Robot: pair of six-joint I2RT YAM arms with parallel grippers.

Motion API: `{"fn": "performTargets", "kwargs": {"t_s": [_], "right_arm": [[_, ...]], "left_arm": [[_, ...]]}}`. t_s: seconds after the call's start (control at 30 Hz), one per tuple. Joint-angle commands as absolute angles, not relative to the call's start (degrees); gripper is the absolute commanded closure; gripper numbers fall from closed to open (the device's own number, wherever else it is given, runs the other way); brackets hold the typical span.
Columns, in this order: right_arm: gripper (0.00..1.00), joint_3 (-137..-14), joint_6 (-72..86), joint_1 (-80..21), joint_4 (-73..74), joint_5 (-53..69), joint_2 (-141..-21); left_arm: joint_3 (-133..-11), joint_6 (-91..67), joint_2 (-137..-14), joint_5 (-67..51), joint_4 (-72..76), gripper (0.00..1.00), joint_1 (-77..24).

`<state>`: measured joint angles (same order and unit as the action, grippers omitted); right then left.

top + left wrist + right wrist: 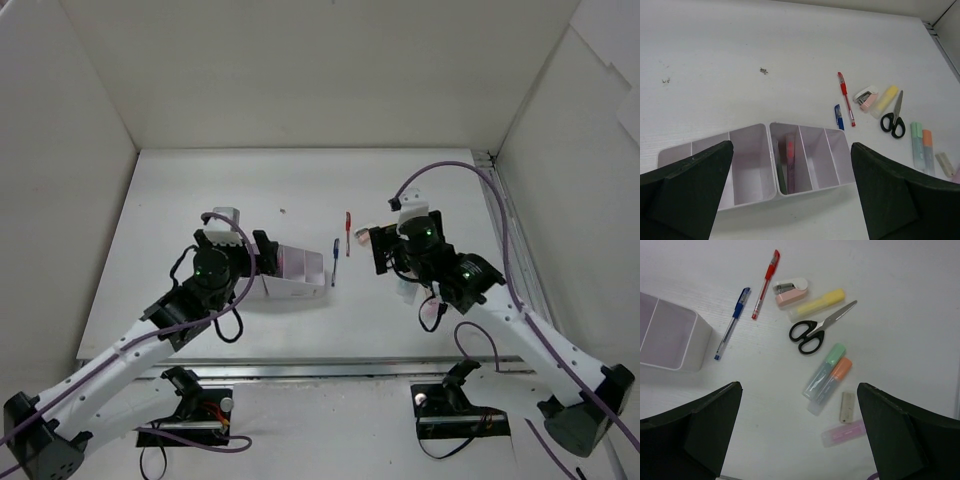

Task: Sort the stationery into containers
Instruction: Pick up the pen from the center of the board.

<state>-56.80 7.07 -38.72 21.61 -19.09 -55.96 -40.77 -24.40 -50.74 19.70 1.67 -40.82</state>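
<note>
The white organizer [752,165] lies under my left gripper [792,150], which is open and empty above it; a pink marker [790,159] lies in one middle compartment. To its right on the table lie a blue pen [839,116], a red pen [845,97], a yellow marker [885,100] and black-handled scissors [894,120]. My right gripper [799,385] is open and empty, hovering above a green marker [824,372], an orange marker [832,382], a pale eraser [846,407] and a pink marker [845,432]. The scissors [817,330] lie just beyond them.
A small pink and white stapler [791,287] lies by the red pen [766,284]. The organizer's corner [690,347] is at the left of the right wrist view. White walls enclose the table [300,190] on three sides.
</note>
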Motion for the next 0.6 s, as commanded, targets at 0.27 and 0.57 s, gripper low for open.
{"fn": "performTargets", "kwargs": {"t_s": [0.27,0.57], "right_arm": [[0.02,-68.2,21.2,-37.2,18.5,-14.3,-81.5],[0.02,-65.7,28.7,-28.2,18.5,-11.0,-86.5]], "left_arm": [[-39.7,-35.0,-36.5,19.3,-18.4,0.01,-41.0],[-38.2,-36.0,-34.7,21.1,-22.2,0.01,-41.0]]}}
